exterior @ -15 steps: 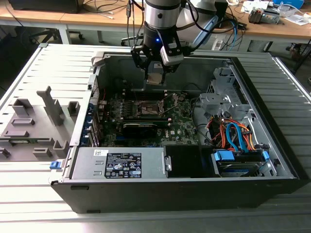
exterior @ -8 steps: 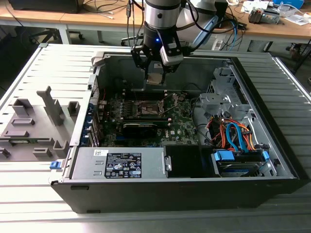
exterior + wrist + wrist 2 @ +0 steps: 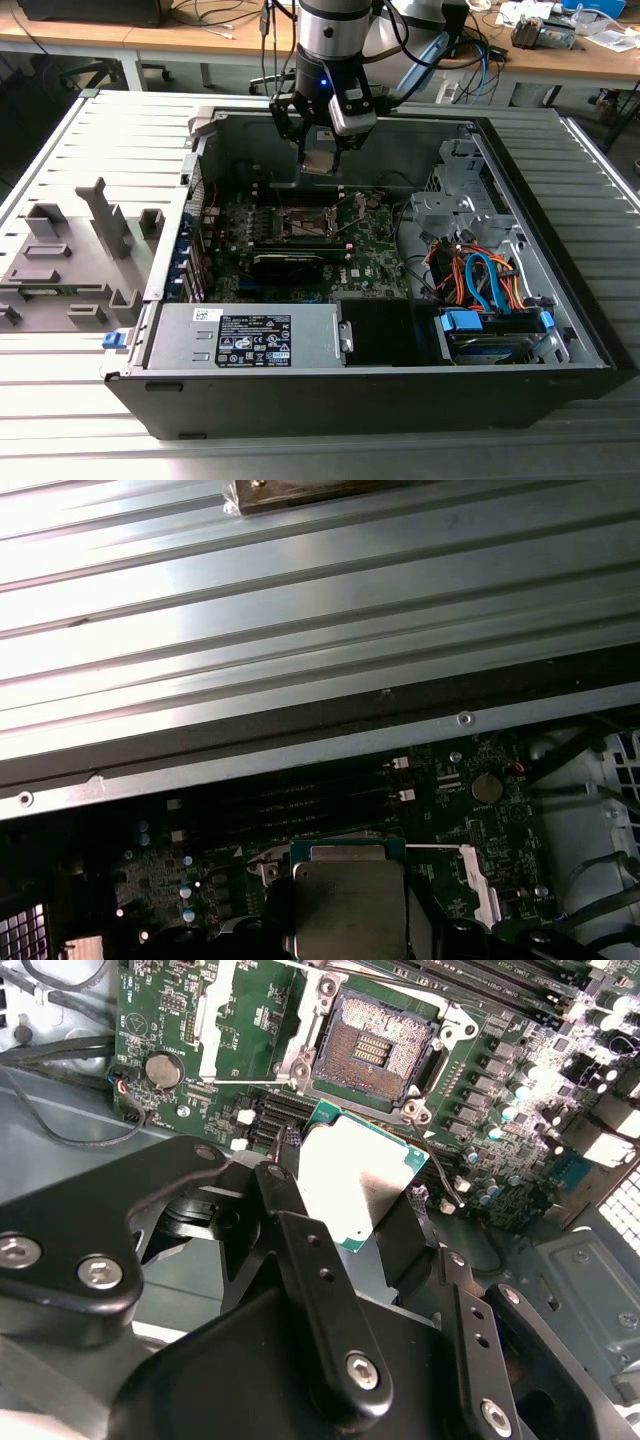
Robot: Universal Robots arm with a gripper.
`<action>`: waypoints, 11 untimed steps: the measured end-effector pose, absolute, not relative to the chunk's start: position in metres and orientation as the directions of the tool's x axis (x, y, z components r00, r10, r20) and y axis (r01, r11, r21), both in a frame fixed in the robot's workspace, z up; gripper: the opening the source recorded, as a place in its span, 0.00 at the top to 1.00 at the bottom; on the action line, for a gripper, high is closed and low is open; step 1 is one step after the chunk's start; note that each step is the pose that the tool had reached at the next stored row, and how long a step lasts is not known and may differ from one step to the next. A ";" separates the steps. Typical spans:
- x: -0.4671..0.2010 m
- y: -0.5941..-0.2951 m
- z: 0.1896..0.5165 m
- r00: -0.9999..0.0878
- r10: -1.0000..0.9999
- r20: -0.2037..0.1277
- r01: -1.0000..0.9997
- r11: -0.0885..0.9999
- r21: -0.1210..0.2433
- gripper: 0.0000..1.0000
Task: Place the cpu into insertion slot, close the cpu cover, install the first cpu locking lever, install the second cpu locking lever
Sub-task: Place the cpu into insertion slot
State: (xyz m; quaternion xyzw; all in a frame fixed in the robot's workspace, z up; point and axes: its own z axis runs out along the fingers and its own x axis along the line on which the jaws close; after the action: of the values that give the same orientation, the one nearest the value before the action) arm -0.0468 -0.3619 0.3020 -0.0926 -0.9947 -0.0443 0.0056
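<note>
The gripper (image 3: 320, 155) is clenched on the cpu (image 3: 355, 1185), holding it in the air near the open, empty insertion slot (image 3: 372, 1050) on the motherboard (image 3: 370, 255); no step looks finished, so all four remain

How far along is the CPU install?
Done: nothing seated yet. The socket sits empty, with the cover swung open beside it. In hand: the claw grips the cpu above the board, not yet in the socket. Left: seating the cpu, closing the cover, and both locking steps.
</note>
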 end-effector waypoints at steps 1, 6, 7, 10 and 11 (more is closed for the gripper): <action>-0.047 -0.362 0.302 -0.983 0.185 0.019 0.186 0.979 0.087 0.46; -0.047 -0.362 0.302 -0.981 0.191 0.019 0.192 0.977 0.087 0.46; -0.047 -0.362 0.302 -0.981 0.192 0.019 0.193 0.977 0.087 0.46; -0.047 -0.362 0.302 -0.980 0.199 0.019 0.200 0.976 0.087 0.46; -0.047 -0.362 0.302 -0.979 0.201 0.019 0.201 0.976 0.087 0.46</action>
State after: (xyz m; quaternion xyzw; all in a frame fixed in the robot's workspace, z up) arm -0.0468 -0.3619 0.3020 -0.1011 -0.9939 -0.0443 0.0052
